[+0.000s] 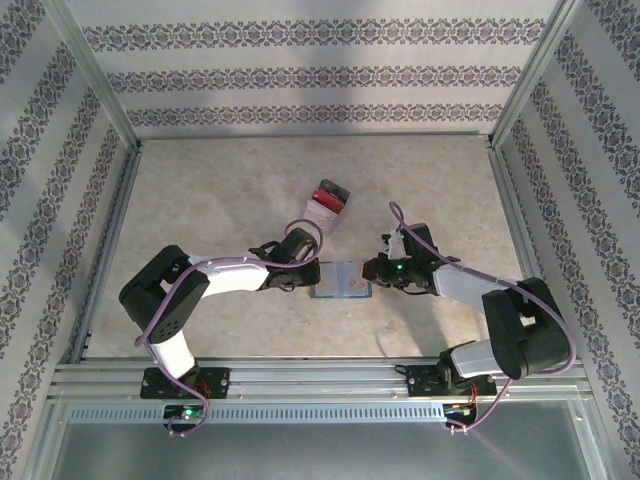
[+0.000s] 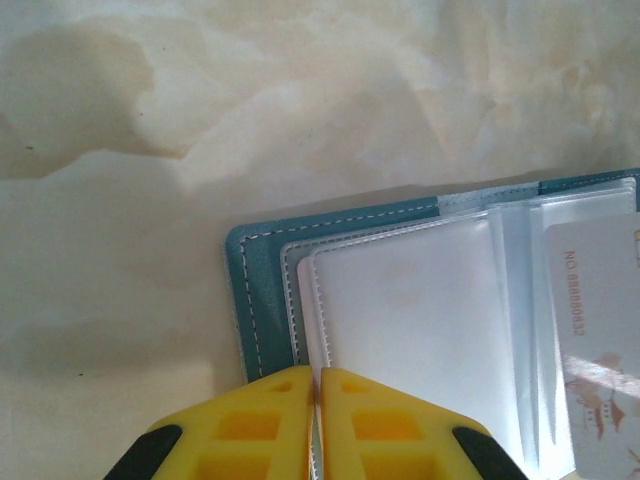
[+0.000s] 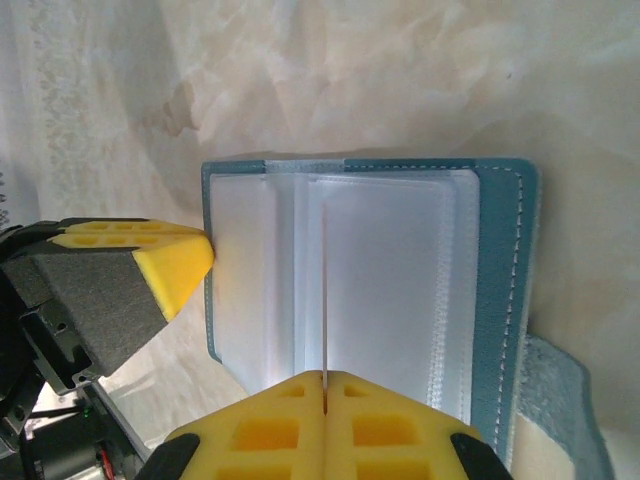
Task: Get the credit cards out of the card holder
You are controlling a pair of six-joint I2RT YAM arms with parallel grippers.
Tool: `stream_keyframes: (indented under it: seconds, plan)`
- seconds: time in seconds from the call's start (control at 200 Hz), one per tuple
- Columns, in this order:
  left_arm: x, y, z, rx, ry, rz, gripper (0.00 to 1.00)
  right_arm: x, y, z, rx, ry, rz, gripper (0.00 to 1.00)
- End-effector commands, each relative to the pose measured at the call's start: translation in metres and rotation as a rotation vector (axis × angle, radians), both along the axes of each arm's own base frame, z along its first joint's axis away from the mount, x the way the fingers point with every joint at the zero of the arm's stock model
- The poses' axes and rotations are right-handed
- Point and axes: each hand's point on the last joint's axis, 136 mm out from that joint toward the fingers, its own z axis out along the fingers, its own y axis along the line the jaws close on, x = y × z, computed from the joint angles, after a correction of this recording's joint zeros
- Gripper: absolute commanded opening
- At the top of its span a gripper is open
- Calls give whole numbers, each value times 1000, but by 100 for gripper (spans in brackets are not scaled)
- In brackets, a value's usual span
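right gripper seemingly pinches thin card above teal card holder

Both claws crowd the open card holder: the left claw blocks its left edge and the right claw its right. Its near and far sides are free. A clear box stands just beyond, and the surface around it is bare up to the walls.

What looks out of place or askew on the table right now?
Nothing is spilled or damaged. The card holder lies open, and one thin leaf stands on edge above its clear sleeves, pinched in the shut right tool; sleeve or card, I cannot tell. The left tool is shut at the holder's edge.
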Motion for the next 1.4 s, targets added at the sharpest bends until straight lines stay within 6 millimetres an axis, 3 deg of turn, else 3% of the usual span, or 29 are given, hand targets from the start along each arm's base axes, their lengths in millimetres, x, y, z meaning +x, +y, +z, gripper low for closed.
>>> stream_keyframes:
  seconds: [0.0, 0.18, 0.325, 0.565, 0.789, 0.954, 1.179, 1.399]
  plan:
    - [1, 6, -6, 5, 20, 25, 11, 2, -7, 9, -51, -32, 11, 0]
    - [2, 3, 3, -17, 1, 13, 17, 4, -7, 26, -74, -69, 38, 0]
    - [5, 2, 24, -47, -45, 18, 24, 8, -4, 41, -134, -111, 97, 0]
    - [6, 21, 50, -36, -123, 72, 40, 26, 14, 64, -264, -194, 255, 0]
    - [2, 48, 53, -6, -147, 138, 70, 55, 43, 81, -351, -272, 415, 0]
    - [-2, 68, 55, 22, -156, 185, 100, 77, 60, 85, -407, -303, 506, 0]
    - [-8, 98, 56, 89, -170, 247, 99, 112, 75, 88, -454, -349, 563, 0]
    - [-14, 113, 58, 97, -179, 279, 99, 138, 85, 87, -495, -385, 632, 0]
